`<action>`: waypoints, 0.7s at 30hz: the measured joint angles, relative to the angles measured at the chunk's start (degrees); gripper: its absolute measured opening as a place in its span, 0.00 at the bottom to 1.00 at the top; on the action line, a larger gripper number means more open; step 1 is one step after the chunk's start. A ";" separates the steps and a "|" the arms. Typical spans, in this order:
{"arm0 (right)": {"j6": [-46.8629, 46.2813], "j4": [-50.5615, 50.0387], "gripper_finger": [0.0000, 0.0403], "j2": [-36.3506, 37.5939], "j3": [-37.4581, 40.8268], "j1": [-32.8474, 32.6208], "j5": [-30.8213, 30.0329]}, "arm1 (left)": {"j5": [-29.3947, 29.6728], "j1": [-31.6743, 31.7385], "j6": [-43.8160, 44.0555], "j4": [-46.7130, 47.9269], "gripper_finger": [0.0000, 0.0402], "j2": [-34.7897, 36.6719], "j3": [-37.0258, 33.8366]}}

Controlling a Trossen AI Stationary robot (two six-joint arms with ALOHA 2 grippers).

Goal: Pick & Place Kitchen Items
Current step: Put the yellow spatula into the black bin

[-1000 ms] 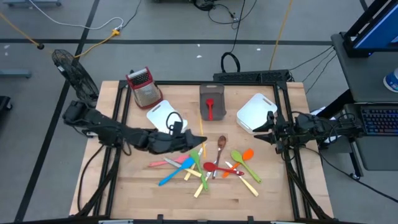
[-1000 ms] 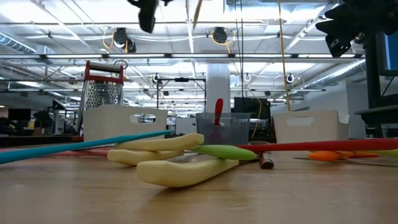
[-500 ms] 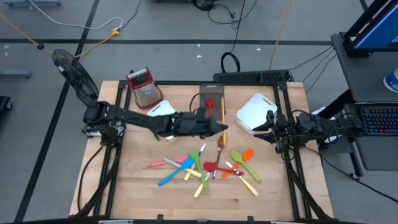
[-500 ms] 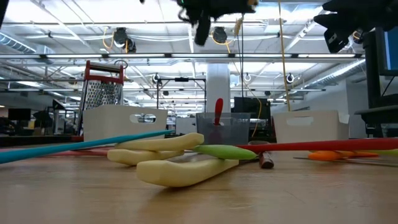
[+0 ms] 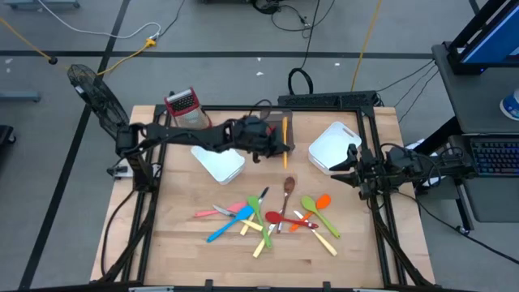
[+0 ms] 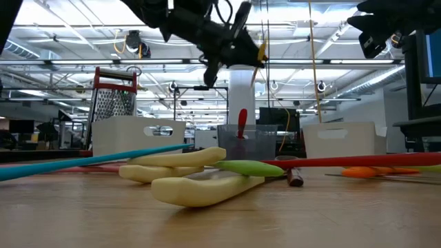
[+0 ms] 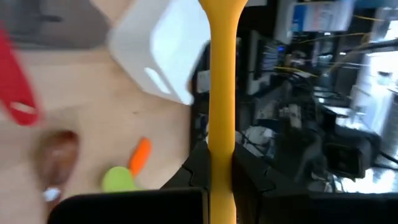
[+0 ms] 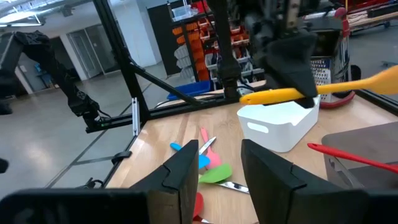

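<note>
My left gripper is shut on a yellow utensil, held high over the grey bin at the table's far middle. A red spatula stands in that bin. The other kitchen items lie in a loose pile on the table: a brown wooden spoon, a blue spatula, a green one, an orange one, and cream-handled cutlery. My right gripper is open and empty at the table's right edge, beside the right white bin. My left gripper pinches the yellow utensil's slender handle between its two fingers. The fingers come level from the table's left and lie across the handle. The utensil is lifted clear, its length running near to far over the grey bin.
A second white bin sits left of centre under my left arm. A red-topped metal grater stands at the far left. Black frame rails run along both table sides. Bare wood lies at the near left.
My left gripper has carried the yellow utensil from high above the pile's far side toward the table's right and then its far edge, ending over the grey bin. The utensil has stayed in the hold and clear of the table. My right arm has kept still.
</note>
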State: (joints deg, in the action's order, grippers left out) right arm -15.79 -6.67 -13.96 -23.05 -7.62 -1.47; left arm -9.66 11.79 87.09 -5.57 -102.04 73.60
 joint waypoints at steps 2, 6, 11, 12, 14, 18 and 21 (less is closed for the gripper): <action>0.00 -0.01 0.28 0.00 0.00 0.02 -0.01 | -1.01 1.30 -0.42 2.82 0.06 0.00 0.00; 0.00 -0.01 0.28 0.00 0.00 0.01 -0.01 | -1.36 3.07 -1.07 3.76 0.06 0.00 0.00; 0.00 0.02 0.28 0.00 0.00 0.02 -0.01 | 0.53 3.15 -2.49 4.55 0.06 0.00 0.00; 0.00 -0.01 0.28 0.00 0.00 0.01 -0.01 | 1.35 3.01 -2.86 4.55 0.06 0.00 0.00; 0.00 0.01 0.28 0.00 0.00 0.02 -0.01 | 2.00 2.79 -3.07 4.56 0.06 0.00 0.00; 0.00 0.01 0.28 0.00 0.00 0.00 -0.01 | 2.00 2.77 -3.50 7.13 0.06 0.00 0.00; 0.00 -0.01 0.28 0.00 0.00 0.02 -0.01 | 2.10 2.82 -4.10 8.95 0.06 0.00 0.00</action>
State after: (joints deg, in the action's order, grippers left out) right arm -15.79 -6.68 -13.96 -23.05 -7.60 -1.48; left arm -7.56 14.61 83.00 3.39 -102.04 73.60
